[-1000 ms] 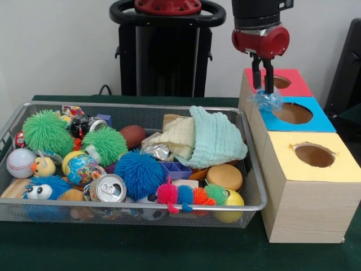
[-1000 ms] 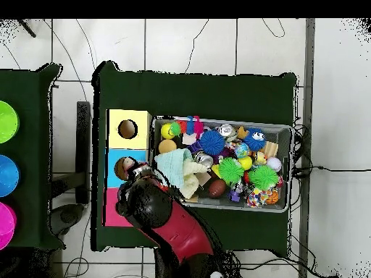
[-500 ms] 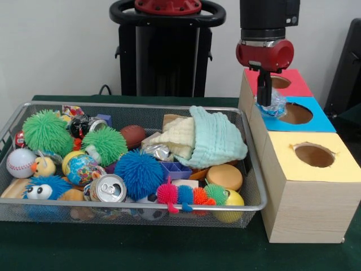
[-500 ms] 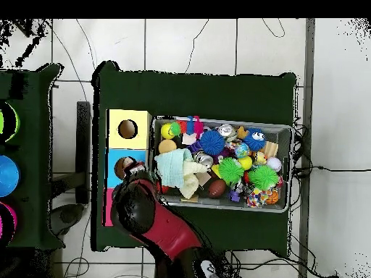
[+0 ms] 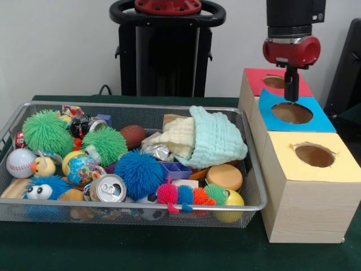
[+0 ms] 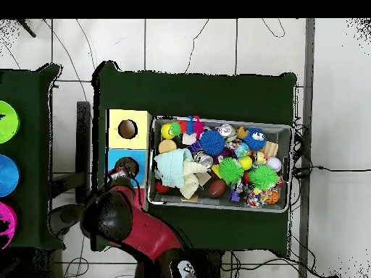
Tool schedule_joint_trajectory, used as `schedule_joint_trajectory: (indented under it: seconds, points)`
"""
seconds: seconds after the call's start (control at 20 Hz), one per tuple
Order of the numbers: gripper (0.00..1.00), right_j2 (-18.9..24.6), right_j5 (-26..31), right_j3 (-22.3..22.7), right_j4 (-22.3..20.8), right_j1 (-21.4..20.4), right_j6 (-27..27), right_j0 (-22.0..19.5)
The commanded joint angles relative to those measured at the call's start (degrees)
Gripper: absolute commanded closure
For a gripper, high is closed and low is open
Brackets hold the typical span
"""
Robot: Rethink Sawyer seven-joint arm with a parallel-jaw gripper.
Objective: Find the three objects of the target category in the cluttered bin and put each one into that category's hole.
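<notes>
Blue-topped wooden box with the round hole (image 5: 293,113) sits between the red-topped box (image 5: 275,82) and yellow-topped box (image 5: 313,155), beside the wire mesh bin of toys (image 5: 130,158). My gripper (image 5: 291,90) hangs right over that blue hole, fingers looking pinched together, nothing visibly in them, I think.

Hangs straight down from the top edge in the front view: black forearm, red wrist, then the gripper (image 5: 290,92), its dark fingers seen edge-on as one narrow stem, gap not discernible. In the overhead view, red and black arm (image 6: 138,230) reaches up-left from the bottom edge, its black end hiding the gripper.
</notes>
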Motion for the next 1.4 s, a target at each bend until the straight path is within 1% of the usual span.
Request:
schedule_joint_trajectory:
  seconds: [0.05, 0.3, 0.35, 0.4, 0.45, 0.5, 0.6, 0.65, 0.7, 0.75, 0.8, 0.85, 0.95, 1.0, 1.1, 1.15, 1.25, 1.3, 1.35, 1.4]
  points:
    - [1.0, 2.51, 3.48, 3.93, 2.72, -0.37, 18.76, 3.75]
    - [1.0, 2.44, 1.93, 5.72, -0.59, -1.15, 20.26, 2.45]
    - [1.0, 2.49, 1.54, 6.38, -1.66, -1.39, 20.13, 1.52]
    - [1.0, 2.37, 1.57, 6.99, -2.23, -1.94, 20.0, 1.06]
    - [1.0, 0.6, 4.24, 8.46, -2.3, -4.78, 17.88, 0.61]
    - [1.0, -6.45, 11.44, 8.96, -0.75, -9.48, 12.73, 3.54]
    - [1.0, -17.24, 20.03, 6.06, -3.82, -11.79, 9.28, 7.82]
    - [1.0, -23.71, 26.49, 2.69, -9.45, -13.22, 8.18, 9.1]
    - [1.0, -25.58, 29.17, 1.21, -12.3, -14.12, 7.86, 8.82]
    - [1.0, -26.77, 32.34, -0.51, -16.2, -15.67, 5.95, 6.96]
    - [1.0, -26.83, 33.56, -1.14, -18.1, -16.53, 4.69, 5.61]
    - [1.0, -27.46, 34.93, -2.69, -20.95, -17.06, 1.38, 4.15]
    - [1.0, -24.74, 35.04, -3.18, -25.39, -18.79, -5.65, -1.03]
    - [1.0, -23.23, 35.41, -3.1, -26.76, -19.48, -7.34, -3.18]
    - [1.0, -17.62, 35.16, -2.51, -29.45, -20.39, -14.33, -10.08]
    - [1.0, -15.93, 35.5, -3.28, -31.85, -20.09, -16.3, -12.07]
    - [1.0, -10.46, 36.09, -5.31, -39.96, -19.7, -25.85, -17.85]
    - [1.0, -7.96, 36.04, -5.58, -42.32, -19.66, -28.22, -20.29]
    - [1.0, -2.33, 35.56, -5.46, -44.92, -20.24, -35.05, -25.01]
    - [1.0, -0.35, 36.83, -5.54, -45.95, -20.5, -36.46, -26.99]
